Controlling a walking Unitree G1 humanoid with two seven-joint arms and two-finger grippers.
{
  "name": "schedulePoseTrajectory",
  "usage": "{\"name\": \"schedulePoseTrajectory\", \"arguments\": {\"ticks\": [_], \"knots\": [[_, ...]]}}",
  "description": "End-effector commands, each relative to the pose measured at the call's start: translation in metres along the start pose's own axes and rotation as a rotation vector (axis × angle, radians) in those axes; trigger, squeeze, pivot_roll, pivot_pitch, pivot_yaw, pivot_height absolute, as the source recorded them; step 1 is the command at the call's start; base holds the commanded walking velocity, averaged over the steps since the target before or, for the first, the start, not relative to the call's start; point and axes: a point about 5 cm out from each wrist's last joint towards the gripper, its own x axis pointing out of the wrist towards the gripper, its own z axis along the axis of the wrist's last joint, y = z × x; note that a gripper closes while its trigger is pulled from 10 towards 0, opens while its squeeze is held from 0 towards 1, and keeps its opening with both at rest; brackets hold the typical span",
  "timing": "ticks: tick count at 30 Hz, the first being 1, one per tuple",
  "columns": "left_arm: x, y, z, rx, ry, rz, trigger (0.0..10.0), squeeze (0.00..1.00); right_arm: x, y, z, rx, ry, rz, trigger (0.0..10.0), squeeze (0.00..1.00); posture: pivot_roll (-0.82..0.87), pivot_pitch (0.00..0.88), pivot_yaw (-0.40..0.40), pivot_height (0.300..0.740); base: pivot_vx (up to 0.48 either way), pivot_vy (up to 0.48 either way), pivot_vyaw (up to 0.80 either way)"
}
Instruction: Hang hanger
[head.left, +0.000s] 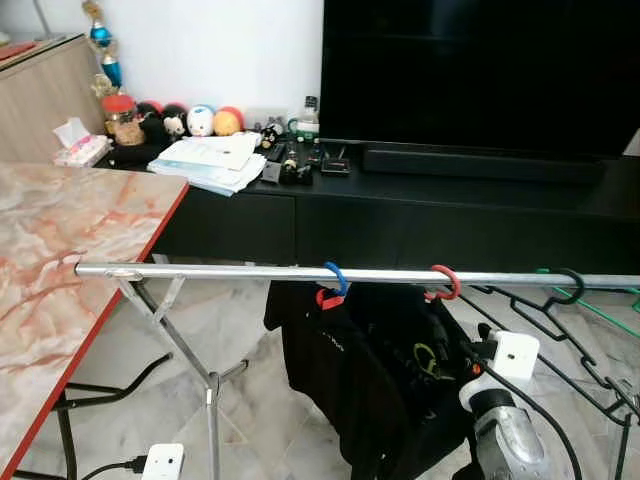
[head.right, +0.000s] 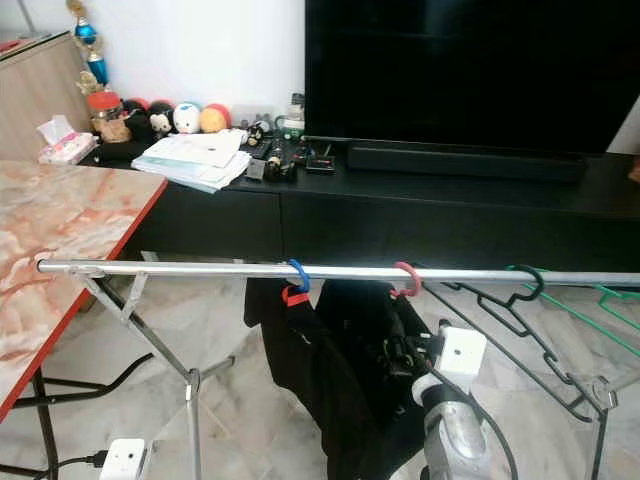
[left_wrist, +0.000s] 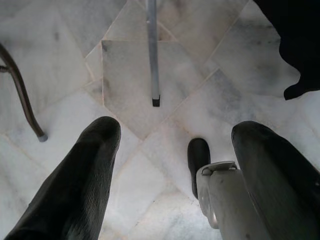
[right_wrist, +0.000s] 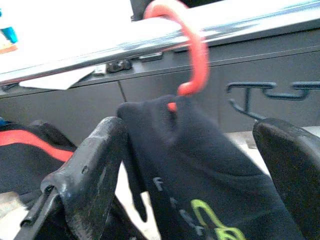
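Red plastic hanger (right_wrist: 186, 47) hooked on horizontal silver metal rail (head.left: 300, 272), carrying black garment (right_wrist: 210, 165). Right pincer (right_wrist: 200, 170) wide open, fingers either side of garment, gripping nothing. Left pincer (left_wrist: 175, 165) open, empty, above white marble floor (left_wrist: 60, 60).

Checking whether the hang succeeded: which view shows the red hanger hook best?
The right wrist view: the red hanger hook appears large, curled over the silver rail, black garment below. Both eye views show it small and far, mid-rail. The left wrist view faces floor tiles.
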Motion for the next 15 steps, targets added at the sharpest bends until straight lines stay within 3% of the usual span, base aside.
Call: {"name": "schedulePoseTrajectory", "arguments": {"ticks": [1,10,15], "knots": [[-0.0008,0.001,-0.0046,-0.01,0.015,0.007,10.0,0.0,-0.0007,0.0011,-0.001,-0.009,0.003,0.004,10.0,0.0,0.02,0.0,0.003,0.74,0.255,0.0,0.0],[-0.0004,-0.0004,-0.0038,-0.012,0.017,0.0,10.0,0.0,-0.0026,0.0003,-0.0008,-0.018,0.0,-0.003,10.0,0.0,0.02,0.0,0.0,0.74,0.254,0.0,0.0],[-0.0003,-0.0007,-0.0024,0.0,0.009,-0.006,10.0,0.0,-0.0059,-0.0013,-0.0016,-0.022,0.001,-0.022,10.0,0.0,0.02,0.0,0.0,0.74,0.0,0.0,0.0]]}}
